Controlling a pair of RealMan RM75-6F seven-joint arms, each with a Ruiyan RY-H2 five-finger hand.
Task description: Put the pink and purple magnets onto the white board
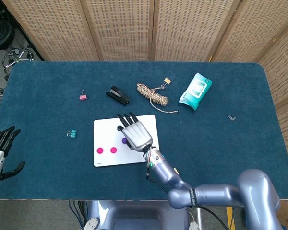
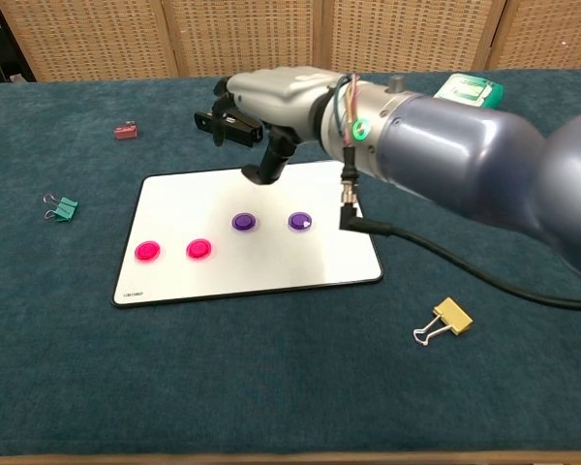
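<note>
The white board (image 2: 184,276) (image 1: 102,128) lies on the blue table. On it sit two pink magnets (image 2: 148,251) (image 2: 199,249) and two purple magnets (image 2: 243,222) (image 2: 300,221) in a rough row. In the head view the pink pair (image 1: 100,150) (image 1: 113,150) shows, and one purple magnet (image 1: 124,141) peeks out beside my right hand. My right hand (image 2: 271,105) (image 1: 134,132) hovers above the board's far part, fingers spread, holding nothing. My left hand (image 1: 1,148) hangs off the table's left edge, fingers apart and empty.
A black stapler (image 1: 117,95), a coiled rope (image 1: 152,94), a green wipes pack (image 1: 196,90), a pink clip (image 1: 83,97) and a teal clip (image 1: 72,133) lie around the board. A yellow binder clip (image 2: 443,320) sits near the front.
</note>
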